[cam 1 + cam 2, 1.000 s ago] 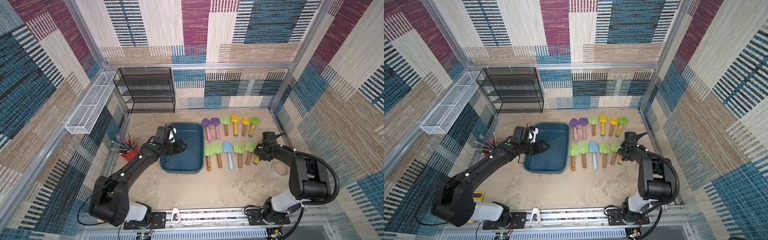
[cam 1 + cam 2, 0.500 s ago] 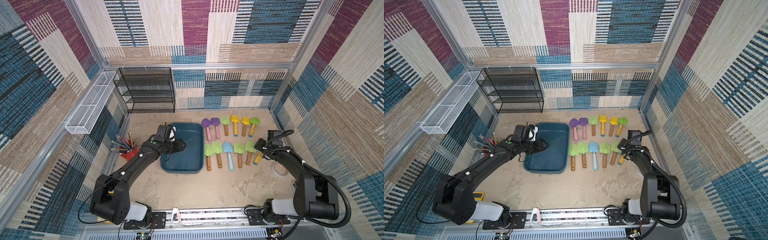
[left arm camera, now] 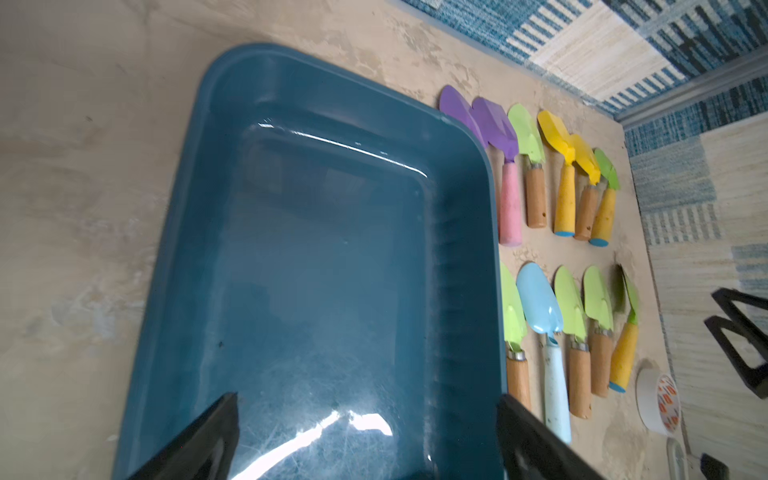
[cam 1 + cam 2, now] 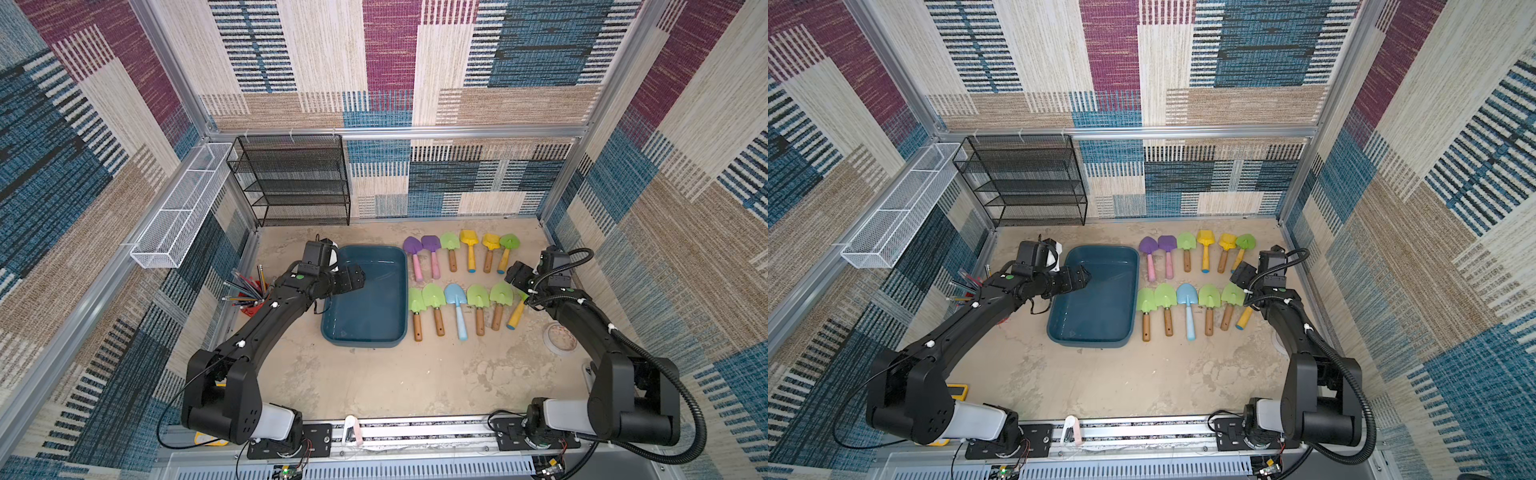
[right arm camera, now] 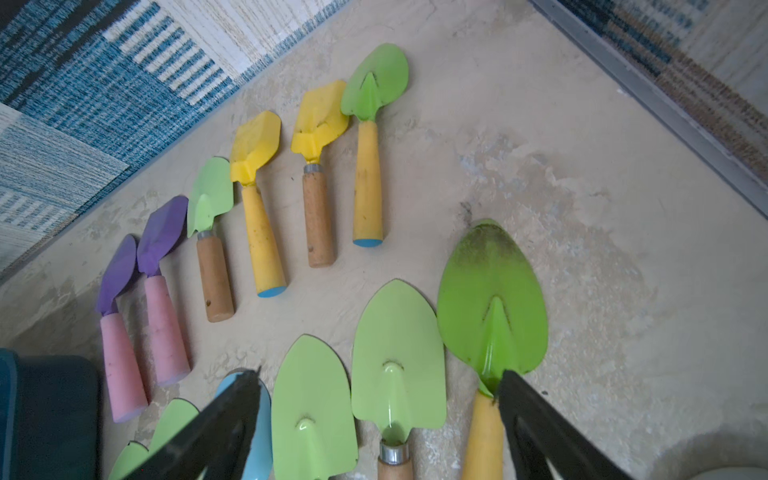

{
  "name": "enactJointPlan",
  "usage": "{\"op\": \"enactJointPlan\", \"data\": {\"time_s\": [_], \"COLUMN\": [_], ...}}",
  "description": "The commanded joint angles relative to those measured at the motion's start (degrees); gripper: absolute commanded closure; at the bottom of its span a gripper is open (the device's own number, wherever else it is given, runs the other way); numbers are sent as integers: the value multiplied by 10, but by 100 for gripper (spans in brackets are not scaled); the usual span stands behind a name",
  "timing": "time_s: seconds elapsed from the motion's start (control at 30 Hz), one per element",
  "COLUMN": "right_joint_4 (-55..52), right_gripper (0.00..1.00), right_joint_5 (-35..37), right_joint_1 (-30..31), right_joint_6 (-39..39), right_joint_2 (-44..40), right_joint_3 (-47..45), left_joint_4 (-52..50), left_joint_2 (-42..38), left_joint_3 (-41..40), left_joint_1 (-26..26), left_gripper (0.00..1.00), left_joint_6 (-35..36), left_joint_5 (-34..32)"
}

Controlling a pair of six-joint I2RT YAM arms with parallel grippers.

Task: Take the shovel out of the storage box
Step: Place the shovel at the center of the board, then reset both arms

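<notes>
The storage box point(image 4: 365, 307) point(image 4: 1096, 307) is a dark teal tub on the sandy table, and in the left wrist view its inside point(image 3: 316, 257) is bare. My left gripper point(image 4: 359, 280) point(image 3: 368, 399) hangs open over the box's left part, holding nothing. Several shovels lie in two rows right of the box. A green shovel point(image 4: 516, 313) point(image 5: 492, 299) with a yellow handle lies slanted at the near row's right end. My right gripper point(image 4: 517, 274) point(image 5: 379, 374) is open just above that end of the row, with nothing between its fingers.
A black wire-mesh rack point(image 4: 291, 178) stands at the back left. A white wire basket point(image 4: 178, 208) hangs on the left wall. A red cup of pencils point(image 4: 249, 293) sits left of the box. A tape roll point(image 4: 561, 338) lies near the right arm.
Both grippers have opened wide. The right gripper has drawn back from the yellow-handled green shovel, which now lies free at the row's end. The left arm has moved a little back and to the left.
</notes>
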Motion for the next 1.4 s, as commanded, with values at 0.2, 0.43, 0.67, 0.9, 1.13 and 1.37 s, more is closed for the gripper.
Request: {"op": "enactJointPlan", "data": {"time_s": [0.2, 0.43, 0.67, 0.9, 1.13, 1.37], "right_joint_4": [128, 221, 277, 313, 355, 419], "right_gripper": [8, 1, 1, 1, 1, 1], "right_joint_5": [35, 52, 83, 79, 93, 84], "right_joint_1": [0, 0, 0, 0, 0, 0], "right_joint_6": [0, -11, -46, -73, -102, -122], "right_joint_2": [12, 27, 43, 39, 35, 39], "right_joint_3": [-25, -70, -98, -118, -139, -167], "left_joint_4": [46, 66, 111, 227, 275, 317], "left_joint_2": [5, 50, 67, 74, 96, 61], "left_joint_3": [-4, 12, -12, -86, -97, -139], "left_joint_1": [66, 129, 132, 140, 146, 149], "left_gripper": [1, 0, 0, 0, 0, 0], "left_joint_6": [13, 39, 120, 181, 201, 201], "left_joint_5": [-75, -52, -133, -156, -95, -86]}}
